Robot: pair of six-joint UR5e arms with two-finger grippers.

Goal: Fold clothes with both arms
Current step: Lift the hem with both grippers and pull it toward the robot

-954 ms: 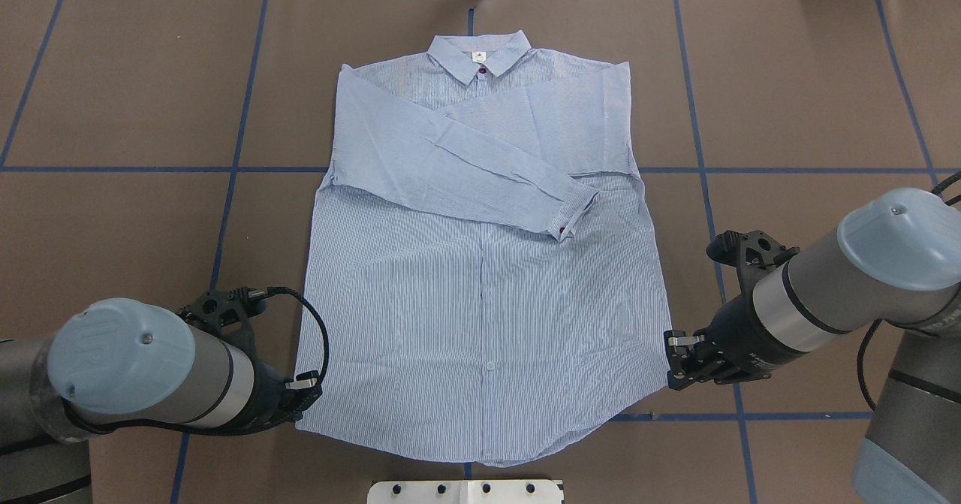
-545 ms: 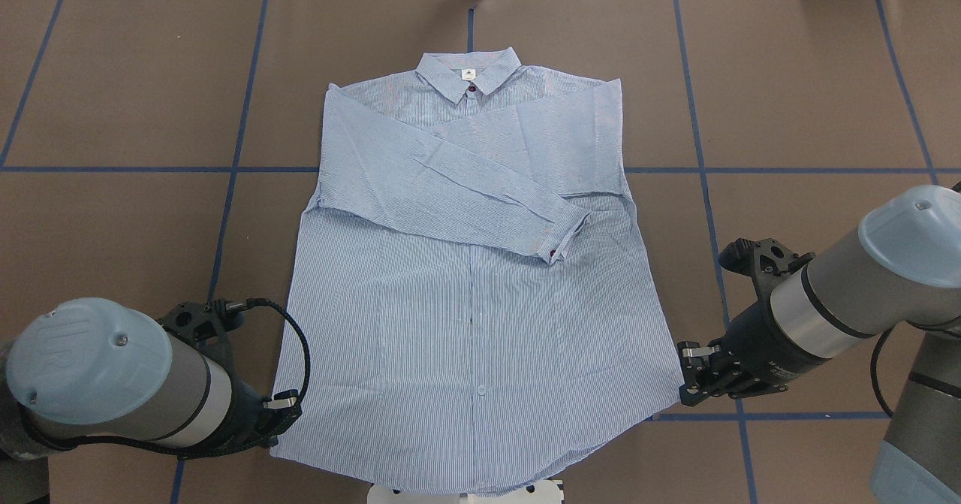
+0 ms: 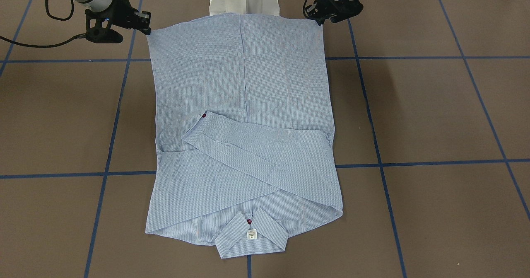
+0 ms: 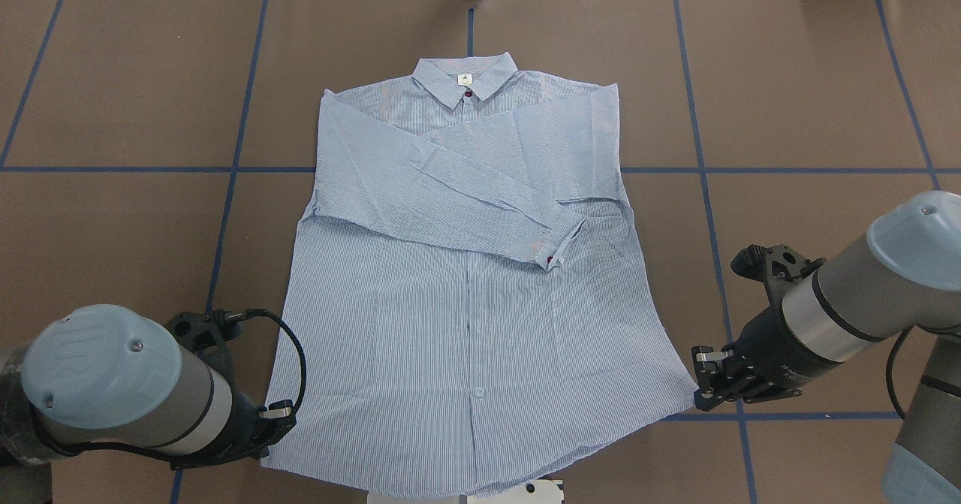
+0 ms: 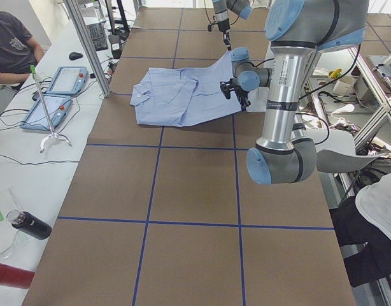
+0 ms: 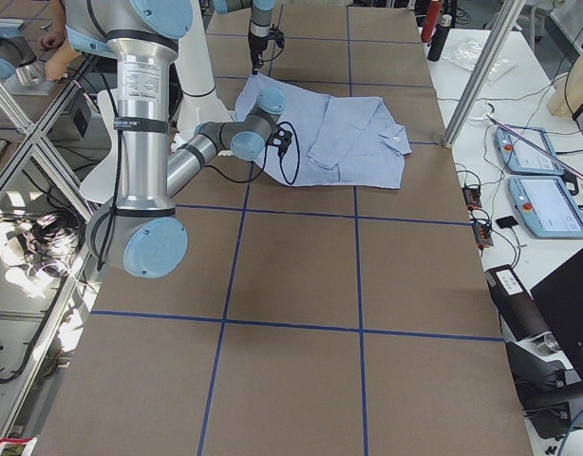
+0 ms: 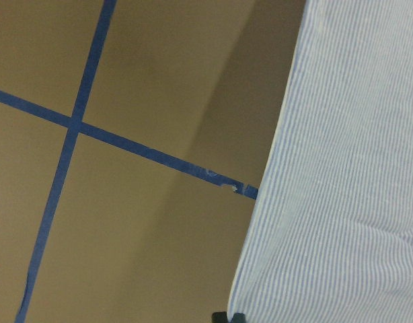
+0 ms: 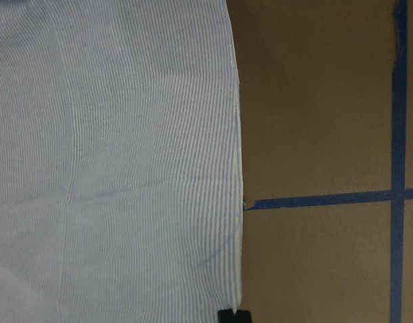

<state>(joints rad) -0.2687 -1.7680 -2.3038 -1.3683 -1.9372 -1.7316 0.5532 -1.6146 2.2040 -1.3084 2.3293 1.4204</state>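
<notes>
The light blue striped shirt (image 4: 465,316) lies with its upper part on the brown table, collar (image 4: 465,83) far from me and hem held up near the base. Both sleeves are folded across the chest, with one cuff (image 4: 559,245) on top. My left gripper (image 4: 276,423) is shut on the hem's left corner, which in the front-facing view is the corner by the left gripper (image 3: 321,22). My right gripper (image 4: 700,393) is shut on the hem's right corner, as the front-facing view of the right gripper (image 3: 148,28) also shows. Each wrist view shows only the shirt edge (image 7: 280,202) (image 8: 235,168) running down to a fingertip.
The white pedestal base (image 4: 465,495) sits under the middle of the hem. Blue tape lines (image 4: 120,169) grid the brown table. Bare table (image 4: 811,98) lies on either side of the shirt. Side benches hold tablets (image 5: 49,108) and bottles (image 5: 30,226), with people seated nearby.
Both grippers have pulled back toward the base and spread apart, dragging the whole shirt nearer. The hem is stretched wider and now overlaps the pedestal.
</notes>
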